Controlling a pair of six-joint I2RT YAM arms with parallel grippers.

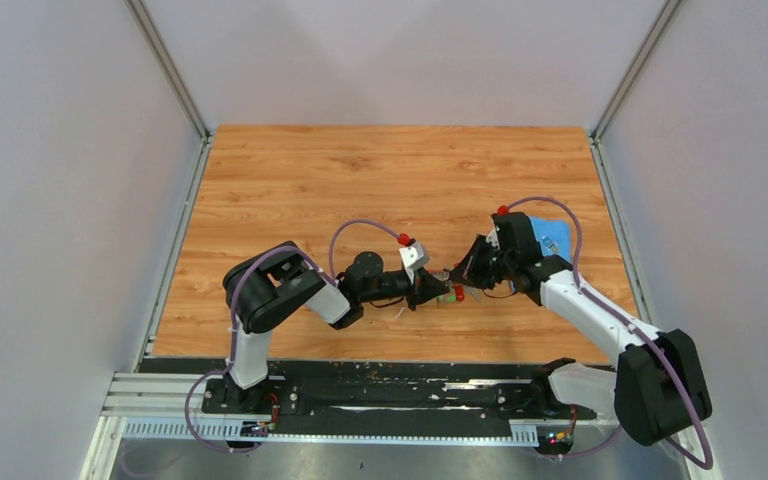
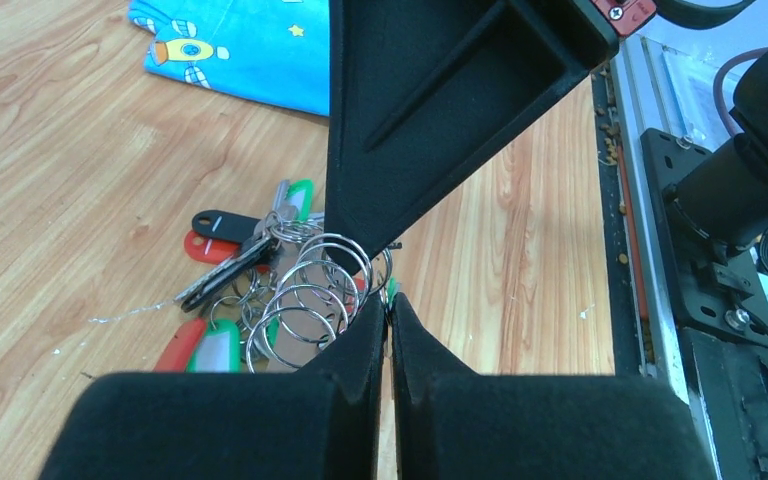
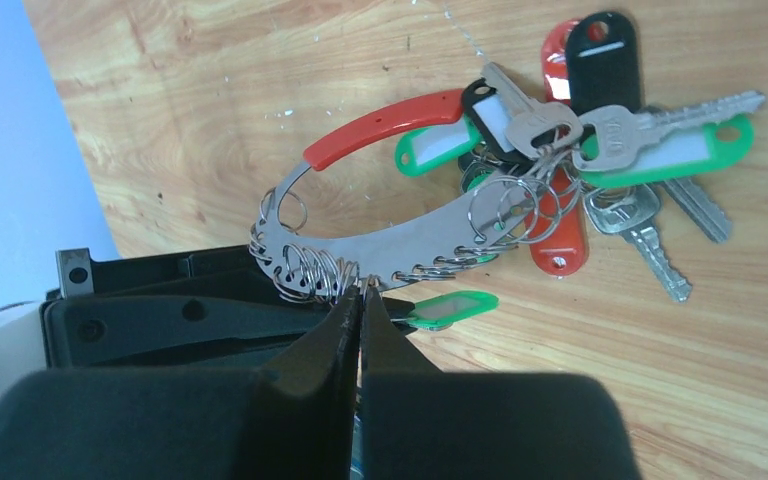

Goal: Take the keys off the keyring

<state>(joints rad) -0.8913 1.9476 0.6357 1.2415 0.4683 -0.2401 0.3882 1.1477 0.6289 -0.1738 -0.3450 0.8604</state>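
Top view: the left claw [image 1: 428,290] and right claw [image 1: 463,275] are meeting over the keys [image 1: 450,294] on the bench [image 1: 360,180]. Left wrist: the left claw's tips are pressing together just beside the bunch; what they are pinching is unclear. Right wrist: the right claw, pressed together, is pinching the keyring [image 3: 400,245] at its edge, with the keys fanning out beyond.

black and white arms [image 1: 290,292], purple cables [image 1: 358,223]

Blue patterned cloth [image 2: 250,50] on wooden table [image 1: 360,180].
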